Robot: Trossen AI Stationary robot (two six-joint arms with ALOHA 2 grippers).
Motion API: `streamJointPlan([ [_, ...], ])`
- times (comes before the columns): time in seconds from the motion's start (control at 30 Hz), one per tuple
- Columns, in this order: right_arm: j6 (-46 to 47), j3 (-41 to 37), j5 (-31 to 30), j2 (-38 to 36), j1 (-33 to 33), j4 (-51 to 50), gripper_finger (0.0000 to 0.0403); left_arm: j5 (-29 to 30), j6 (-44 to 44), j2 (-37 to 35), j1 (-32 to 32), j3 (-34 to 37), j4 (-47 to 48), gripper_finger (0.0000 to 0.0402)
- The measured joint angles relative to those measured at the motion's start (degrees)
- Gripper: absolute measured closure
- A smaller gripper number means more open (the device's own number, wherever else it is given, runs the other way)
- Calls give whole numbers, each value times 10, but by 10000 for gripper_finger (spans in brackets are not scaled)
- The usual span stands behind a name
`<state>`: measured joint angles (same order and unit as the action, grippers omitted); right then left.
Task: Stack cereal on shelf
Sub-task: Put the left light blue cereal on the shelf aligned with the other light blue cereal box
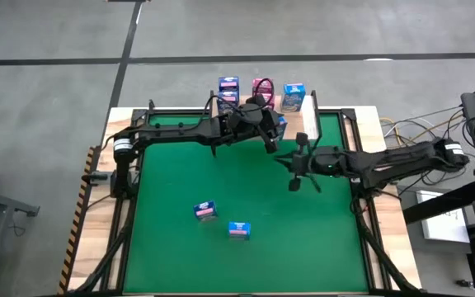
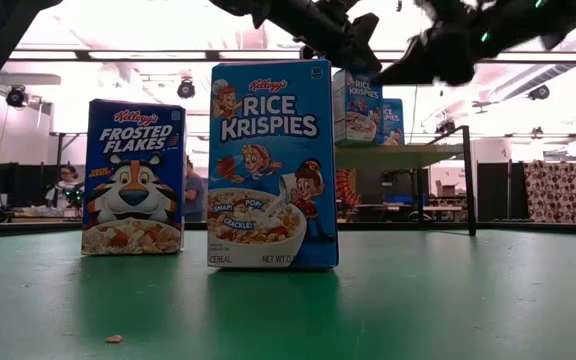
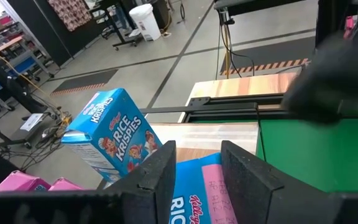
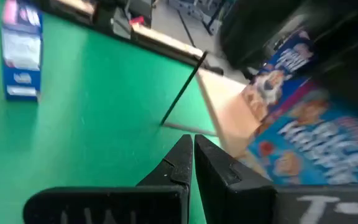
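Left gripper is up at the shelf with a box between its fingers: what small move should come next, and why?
Probably lower and settle it. The left gripper straddles a light blue Rice Krispies cereal box over the light-wood shelf board, beside another upright light blue Rice Krispies box. Whether it already rests on the board I cannot tell, so ease down before opening. The right gripper moves shut above the green table.

Green table (image 1: 171, 173) mostly free; two boxes (image 1: 206, 211) near front, shelf (image 1: 294, 115) crowded

Overhead view looks straight down; low view faces level across the same green table (image 1: 221, 181).
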<state>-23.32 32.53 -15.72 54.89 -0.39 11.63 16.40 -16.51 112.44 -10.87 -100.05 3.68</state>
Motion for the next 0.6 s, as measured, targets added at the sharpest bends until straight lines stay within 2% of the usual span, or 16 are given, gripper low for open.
streamJointPlan([
  [0.2, -21, -20, -39, 64, -8, 98, 394, 0, -5, 0, 0, 0, 2, 290],
  [0.47, -45, -26, -41, 156, -32, 205, 394, 0, -5, 0, -1, 0, 2, 290],
  [0.6, -51, -24, -63, 190, -45, 248, 394, 0, -5, 0, -1, 0, 2, 290],
])
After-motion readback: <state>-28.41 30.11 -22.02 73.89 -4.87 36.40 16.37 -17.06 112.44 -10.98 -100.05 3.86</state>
